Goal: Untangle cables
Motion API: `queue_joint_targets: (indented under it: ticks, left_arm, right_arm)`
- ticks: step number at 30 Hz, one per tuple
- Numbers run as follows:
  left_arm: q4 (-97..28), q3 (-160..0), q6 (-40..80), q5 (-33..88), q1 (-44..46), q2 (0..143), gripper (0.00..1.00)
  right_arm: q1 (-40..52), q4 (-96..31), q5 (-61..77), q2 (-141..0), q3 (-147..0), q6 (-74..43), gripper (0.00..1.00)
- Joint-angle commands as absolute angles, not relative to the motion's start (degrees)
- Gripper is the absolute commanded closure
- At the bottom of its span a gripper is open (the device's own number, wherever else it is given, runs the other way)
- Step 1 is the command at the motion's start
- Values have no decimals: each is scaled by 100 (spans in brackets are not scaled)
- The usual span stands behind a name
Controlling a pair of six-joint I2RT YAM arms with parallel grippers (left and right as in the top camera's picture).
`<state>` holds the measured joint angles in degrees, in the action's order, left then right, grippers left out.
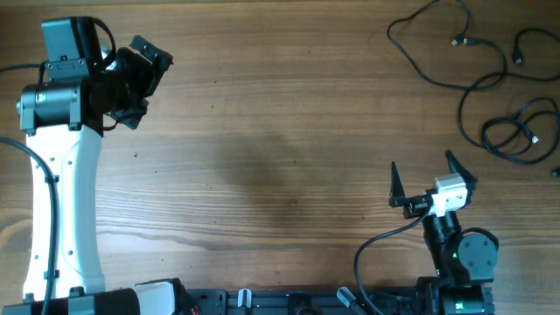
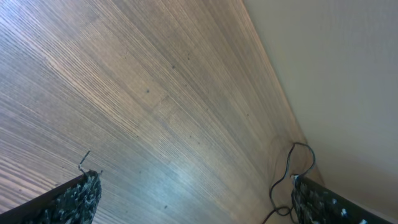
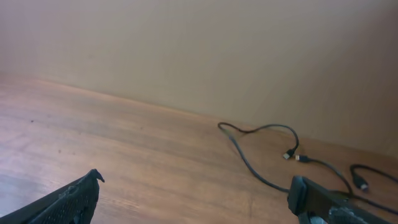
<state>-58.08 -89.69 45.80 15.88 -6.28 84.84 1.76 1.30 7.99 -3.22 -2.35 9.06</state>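
Note:
The cables lie as loose black strands at the table's far right: one long strand (image 1: 429,70) curves from the top edge, and a looped strand (image 1: 516,131) lies nearer me. Small metal-tipped plugs (image 1: 458,41) show at their ends. In the right wrist view the long strand (image 3: 249,158) and its plugs (image 3: 292,154) lie ahead on the wood. A strand (image 2: 283,177) shows far off in the left wrist view. My left gripper (image 1: 150,66) is open and empty at the far left. My right gripper (image 1: 426,178) is open and empty, short of the cables.
The wooden table (image 1: 262,157) runs to a beige wall (image 3: 199,50) at its far edge. A thicker black wire (image 1: 376,245) of the right arm curls by its base at the front edge.

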Motion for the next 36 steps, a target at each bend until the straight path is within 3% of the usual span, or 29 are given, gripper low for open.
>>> queue_joint_targets:
  ticks: [1,29,36]
  left_arm:
    - [-5793,-9000,4609,1533,-646,8486,0]
    - [-5793,-9000,4609,1533,-644,8462,0]
    - [-5815,-8849,4539,1531,-491,7450,0]
  right_arm:
    - [152,80,967,-128,-27,746,0]
    - [152,78,967,-43,-30,751,0]
    - [152,78,967,-43,-30,749,0]
